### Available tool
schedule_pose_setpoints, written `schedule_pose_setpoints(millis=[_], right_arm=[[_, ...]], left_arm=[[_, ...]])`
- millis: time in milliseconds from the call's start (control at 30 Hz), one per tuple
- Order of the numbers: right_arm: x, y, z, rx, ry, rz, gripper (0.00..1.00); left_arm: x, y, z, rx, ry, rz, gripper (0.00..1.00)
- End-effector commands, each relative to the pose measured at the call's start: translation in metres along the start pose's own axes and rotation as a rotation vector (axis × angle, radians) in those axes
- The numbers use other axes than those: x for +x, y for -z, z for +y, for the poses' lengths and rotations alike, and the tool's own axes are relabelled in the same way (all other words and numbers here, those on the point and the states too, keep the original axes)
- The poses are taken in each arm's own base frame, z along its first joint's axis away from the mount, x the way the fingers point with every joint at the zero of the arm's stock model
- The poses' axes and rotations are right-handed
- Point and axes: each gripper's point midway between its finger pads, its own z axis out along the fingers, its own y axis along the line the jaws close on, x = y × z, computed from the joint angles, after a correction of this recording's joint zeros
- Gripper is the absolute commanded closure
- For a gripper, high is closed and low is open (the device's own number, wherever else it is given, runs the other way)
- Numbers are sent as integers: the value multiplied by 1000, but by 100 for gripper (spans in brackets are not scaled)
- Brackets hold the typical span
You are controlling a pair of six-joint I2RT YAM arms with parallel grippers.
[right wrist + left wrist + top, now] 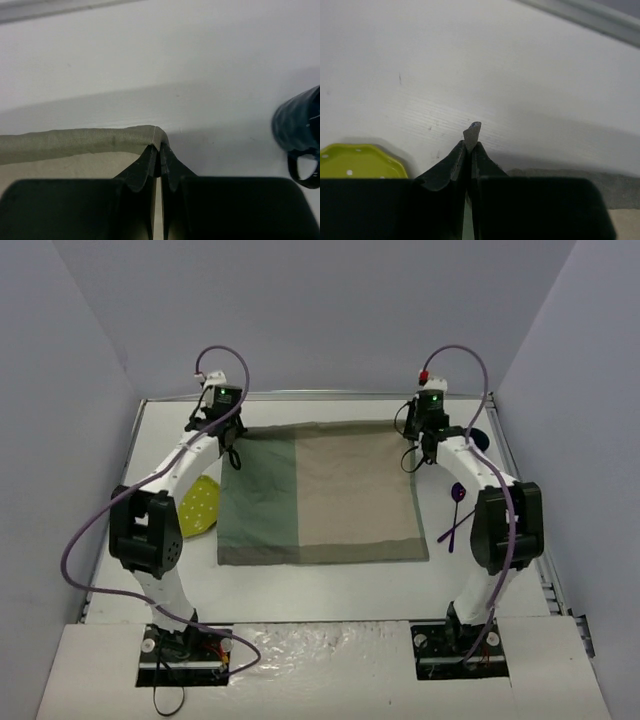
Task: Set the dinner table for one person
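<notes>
A two-tone green and beige cloth mat (320, 495) lies spread on the white dinner table (330, 585). My left gripper (233, 453) is shut on the mat's far left corner; a grey-green tip of cloth (472, 134) sticks out between the fingers. My right gripper (421, 452) is shut on the far right corner, where the beige hem (100, 140) folds over the fingertips. A yellow-green plate (200, 506) lies left of the mat, and it also shows in the left wrist view (360, 161). A purple spoon (455, 515) lies right of the mat. A dark blue mug (300, 132) stands at the far right.
The mug (477, 440) stands close to the right arm by the table's right rail (515, 465). Grey walls enclose the table on three sides. The plate lies partly under the left arm's elbow.
</notes>
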Motion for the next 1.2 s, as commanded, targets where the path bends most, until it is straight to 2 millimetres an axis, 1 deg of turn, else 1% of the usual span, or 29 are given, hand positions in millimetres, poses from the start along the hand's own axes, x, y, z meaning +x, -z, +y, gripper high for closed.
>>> schedule_pose_setpoints(millis=[0,33,67,133,167,233,300,367,433,467,533,600,667,733,800,833,867,900,933,967,1000,1067,1100,1133,1167], right_arm=[[-122,108,1,-57,-61,-380,100],[-128,123,-2,-53,-72,-406,100],[-133,138,-6,-47,-82,-431,100],[-141,169,-11,-48,-99,-480,100],[-147,190,-16,-44,-113,-517,100],[-148,214,-23,-36,-137,-558,100],[-155,253,-32,-35,-168,-633,100],[-156,274,-40,-26,-191,-675,100],[-156,290,-43,-23,-211,-706,100],[-156,297,-44,-25,-218,-721,100],[-155,305,-48,-13,-237,-739,100],[-155,312,-49,-12,-261,-752,100],[-155,311,-51,2,-284,-756,100],[-154,298,-50,16,-297,-735,100],[-155,288,-51,39,-320,-718,100],[-153,274,-49,48,-318,-690,100],[-148,257,-48,70,-313,-657,100],[-148,253,-47,76,-317,-650,100],[-146,240,-45,85,-315,-625,100],[-141,220,-42,100,-308,-587,100],[-132,200,-40,118,-294,-544,100],[-122,168,-37,133,-270,-479,100],[-110,142,-34,141,-245,-423,100],[-93,114,-30,150,-217,-357,100],[-79,93,-29,157,-199,-308,100]], left_arm=[[-136,140,7,140,103,-404,100],[-144,163,12,158,109,-438,100],[-147,179,15,170,110,-458,100],[-148,206,19,194,109,-482,100],[-148,218,22,201,108,-495,100],[-141,247,27,222,105,-522,100],[-136,268,34,227,114,-549,100],[-130,287,41,241,128,-566,100],[-126,310,47,274,149,-589,100],[-124,314,50,277,155,-593,100],[-122,327,58,290,169,-604,100],[-119,333,67,281,185,-608,100],[-120,333,69,275,194,-618,100],[-119,323,63,257,180,-598,100],[-118,305,50,238,155,-559,100],[-117,290,39,224,140,-533,100],[-116,281,35,206,139,-521,100],[-115,270,30,191,136,-508,100],[-111,248,23,168,132,-474,100],[-105,219,16,139,132,-430,100],[-98,191,13,113,141,-387,100],[-83,148,12,65,158,-320,100],[-73,126,12,39,162,-287,100],[-63,104,12,13,165,-252,100],[-51,82,11,-13,164,-215,100]])
